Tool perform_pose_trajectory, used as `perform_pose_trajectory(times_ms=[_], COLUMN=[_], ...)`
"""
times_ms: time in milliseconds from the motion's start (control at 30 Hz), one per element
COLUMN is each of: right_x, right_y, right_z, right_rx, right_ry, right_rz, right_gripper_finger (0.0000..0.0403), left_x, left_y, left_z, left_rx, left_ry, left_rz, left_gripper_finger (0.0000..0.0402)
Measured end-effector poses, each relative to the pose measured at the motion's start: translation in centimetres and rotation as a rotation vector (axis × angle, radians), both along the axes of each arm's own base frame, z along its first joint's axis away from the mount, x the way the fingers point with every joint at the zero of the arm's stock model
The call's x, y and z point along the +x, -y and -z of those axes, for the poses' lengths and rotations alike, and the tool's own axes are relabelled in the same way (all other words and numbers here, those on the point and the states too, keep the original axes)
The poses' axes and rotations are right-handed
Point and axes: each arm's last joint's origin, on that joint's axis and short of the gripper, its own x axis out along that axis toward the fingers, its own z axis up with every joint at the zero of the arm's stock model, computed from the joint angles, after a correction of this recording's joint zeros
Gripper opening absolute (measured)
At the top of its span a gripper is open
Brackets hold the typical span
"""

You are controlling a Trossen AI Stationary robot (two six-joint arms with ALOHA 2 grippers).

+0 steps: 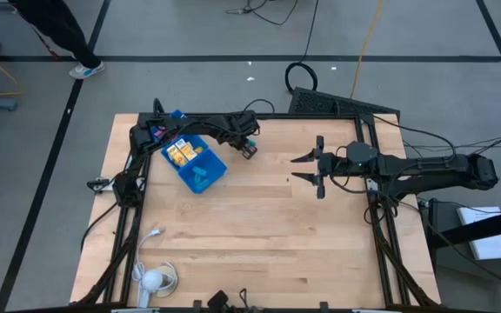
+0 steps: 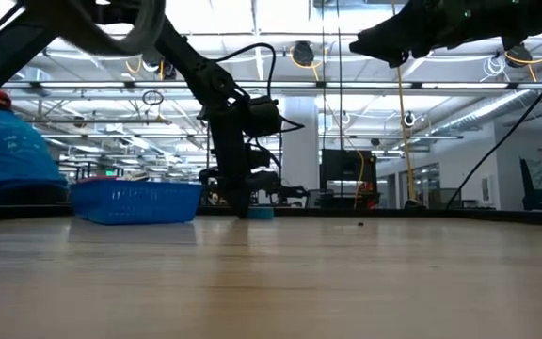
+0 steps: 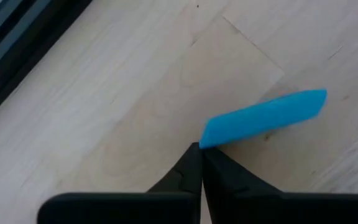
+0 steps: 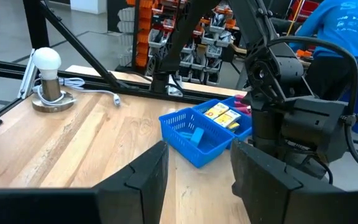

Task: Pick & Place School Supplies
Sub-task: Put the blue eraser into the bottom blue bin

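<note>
- The left gripper (image 3: 201,152) is down at the table (image 1: 259,235), just beside the blue tray (image 1: 195,163) on its far-right side. Its two dark fingers are pressed together with no gap showing between them.
- A light-blue piece (image 3: 263,117) lies flat on the wood with one end right at the fingertips. The closed tips seem to touch or pinch that end, though the wrist view does not show clearly whether it is actually gripped.
- In the low view the same piece (image 2: 261,214) sits on the tabletop at the foot of the left arm, just right of the tray.
- The tray rests near the table's far-left corner. One compartment holds yellow-orange blocks (image 1: 178,152), another a light-blue item (image 4: 197,136), and something pink-red (image 4: 242,109) shows at its far end.
- The right gripper (image 1: 307,168) hovers above the table's middle right, well apart from the tray, fingers spread apart and holding nothing.
- A white cable (image 1: 150,236) and a round white object (image 1: 151,280) lie near the table's front-left corner.
</note>
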Motion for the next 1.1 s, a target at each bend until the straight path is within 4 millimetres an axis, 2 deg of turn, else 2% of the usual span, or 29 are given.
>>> perform_pose_trajectory(times_ms=[167,267,433,600,767,967,1100], right_x=[0.0,0.0,0.0,-0.1,-0.1,-0.1,-0.1], right_y=[0.0,0.0,0.0,0.0,0.0,0.0,0.0], right_z=[0.1,0.2,0.3,0.4,0.5,0.4,0.4], right_rx=[0.001,0.001,-0.003,-0.002,-0.001,-0.002,-0.002], right_ry=[-0.007,-0.021,-0.035,-0.047,-0.049,-0.048,-0.048], right_rz=[0.0,-0.001,-0.002,-0.002,-0.002,-0.002,-0.002], right_gripper_finger=[0.0164,0.0164,0.0164,0.0164,0.0164,0.0164,0.0164], left_x=[-0.4,-0.9,-1.1,-0.5,0.2,0.3,0.4], left_y=[0.2,0.7,1.2,1.1,0.7,-0.3,-1.0], left_z=[-0.9,-2.1,-6.1,-7.5,-6.1,-3.8,-3.1], left_rx=[-0.003,-0.015,0.084,0.129,0.077,0.078,0.129], left_ry=[-0.014,-0.028,0.025,0.113,0.158,0.098,0.072], left_rz=[0.032,0.049,0.123,0.365,0.513,0.559,0.563], left_gripper_finger=[0.0027,0.0052,0.0119,0.0195,0.023,0.022,0.0212])
